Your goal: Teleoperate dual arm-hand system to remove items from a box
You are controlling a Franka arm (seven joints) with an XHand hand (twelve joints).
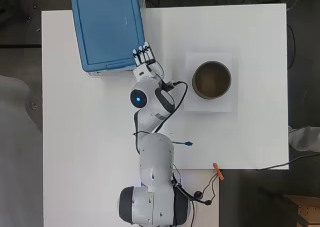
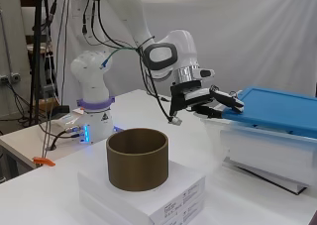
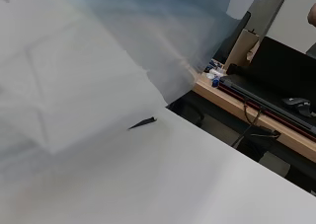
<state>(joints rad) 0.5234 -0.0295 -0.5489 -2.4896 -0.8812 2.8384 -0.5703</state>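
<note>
A white surface (image 1: 90, 137) is seen from above, with a white robot arm (image 1: 152, 162) fixed at its near edge and reaching up the view. At the far left corner of the surface, a translucent box (image 2: 262, 148) is set, covered by a blue lid (image 1: 107, 27) and turned slightly askew to the surface's edges. The lid is still in place on the box, so what is inside cannot be seen.

The black and white hand (image 1: 146, 62) is held at the box's near right corner. Its fingers (image 1: 142, 52) are stretched out nearly straight and released, with nothing grasped. In the side view, the fingertips (image 2: 233, 100) are laid at the edge of the lid, at or just over its rim; whether they are actually touching it cannot be told.

To the right of the hand, well apart from the box, a flat white carton (image 1: 208, 104) is laid on the surface. An open brown cylinder (image 1: 212, 79) is stood upright on top of it, and looks empty from above.

A small blue cable end (image 1: 188, 143) is hanging beside the arm, and an orange clip (image 1: 218, 170) is seen at the surface's near edge.

In the wrist view, the cloudy wall of the box is shown very close, with the white surface beneath it and a room with desks behind.
</note>
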